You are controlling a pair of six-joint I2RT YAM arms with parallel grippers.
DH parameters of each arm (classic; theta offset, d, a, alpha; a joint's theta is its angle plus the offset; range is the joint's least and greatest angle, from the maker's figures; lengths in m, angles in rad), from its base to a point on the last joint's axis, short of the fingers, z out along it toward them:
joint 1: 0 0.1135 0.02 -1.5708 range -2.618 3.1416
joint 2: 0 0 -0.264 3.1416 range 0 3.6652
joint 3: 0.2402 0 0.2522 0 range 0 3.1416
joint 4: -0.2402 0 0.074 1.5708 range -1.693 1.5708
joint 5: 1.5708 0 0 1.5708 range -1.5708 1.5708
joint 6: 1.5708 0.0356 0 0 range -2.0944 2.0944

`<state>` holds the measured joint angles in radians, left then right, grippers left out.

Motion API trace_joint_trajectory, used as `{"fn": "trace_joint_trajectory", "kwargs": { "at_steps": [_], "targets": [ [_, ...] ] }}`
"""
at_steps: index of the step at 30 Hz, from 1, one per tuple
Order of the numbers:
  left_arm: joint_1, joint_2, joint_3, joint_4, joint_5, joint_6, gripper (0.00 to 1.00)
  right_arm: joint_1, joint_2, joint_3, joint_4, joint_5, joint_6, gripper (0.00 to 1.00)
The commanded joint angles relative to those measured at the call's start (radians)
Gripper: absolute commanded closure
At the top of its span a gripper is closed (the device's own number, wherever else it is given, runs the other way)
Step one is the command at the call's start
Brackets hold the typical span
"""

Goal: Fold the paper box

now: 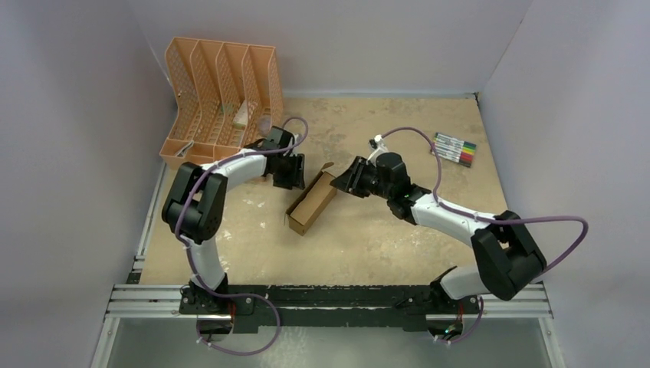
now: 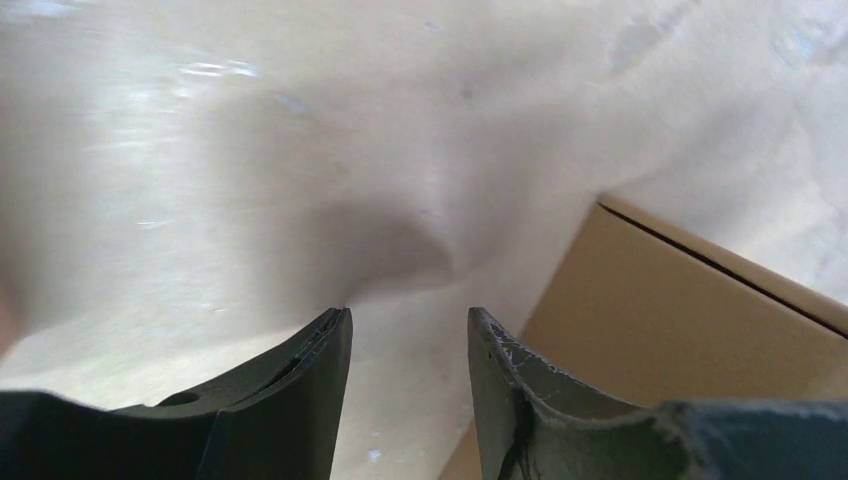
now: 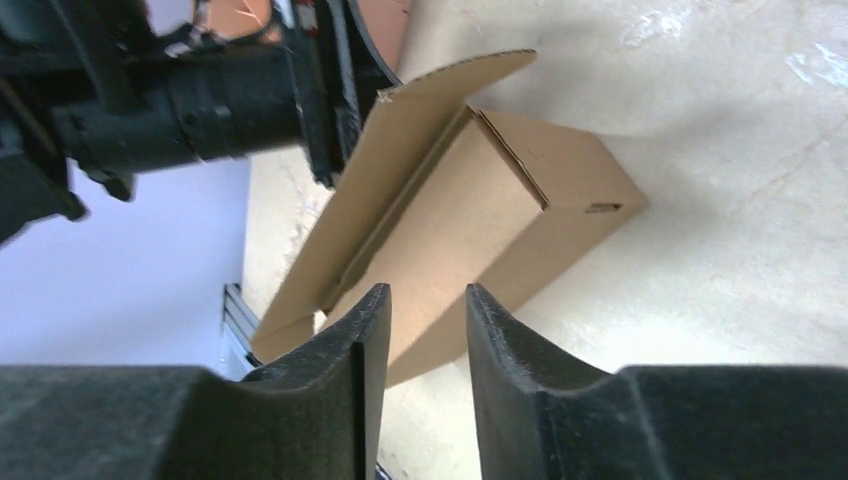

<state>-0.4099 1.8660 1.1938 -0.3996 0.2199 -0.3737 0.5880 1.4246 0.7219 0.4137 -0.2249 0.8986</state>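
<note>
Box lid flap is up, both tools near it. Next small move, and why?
Probably draw the left tool back to the left, away from the raised flap, and leave the flap up. The flap stands open on that tool's side; both tools are open and hold nothing; the right tool faces the opposite wall.

My left arm (image 1: 238, 165) and right arm (image 1: 452, 218) are white shells with black joints. Purple cables (image 1: 552, 220) loop up both from the aluminium rail (image 1: 138, 300); my fingers (image 2: 290, 400) are scuffed black.
</note>
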Motion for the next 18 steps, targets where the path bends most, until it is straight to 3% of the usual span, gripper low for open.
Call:
{"fn": "trace_joint_trajectory", "kwargs": {
  "at_steps": [1,8,13,18],
  "targets": [
    [0.035,-0.089,0.073,-0.051,-0.203,-0.006,0.53,-0.002,-0.072,0.073,-0.159,0.035,-0.117,0.60],
    [0.049,-0.241,0.132,-0.197,-0.441,-0.035,0.51,-0.013,-0.060,0.284,-0.488,0.077,-0.556,0.46],
    [0.048,-0.382,0.092,-0.274,-0.418,-0.079,0.51,-0.017,0.021,0.415,-0.594,0.078,-0.777,0.43],
    [0.048,-0.476,0.003,-0.234,-0.356,-0.129,0.50,-0.017,0.103,0.471,-0.628,0.040,-0.826,0.43]
  ]
}}
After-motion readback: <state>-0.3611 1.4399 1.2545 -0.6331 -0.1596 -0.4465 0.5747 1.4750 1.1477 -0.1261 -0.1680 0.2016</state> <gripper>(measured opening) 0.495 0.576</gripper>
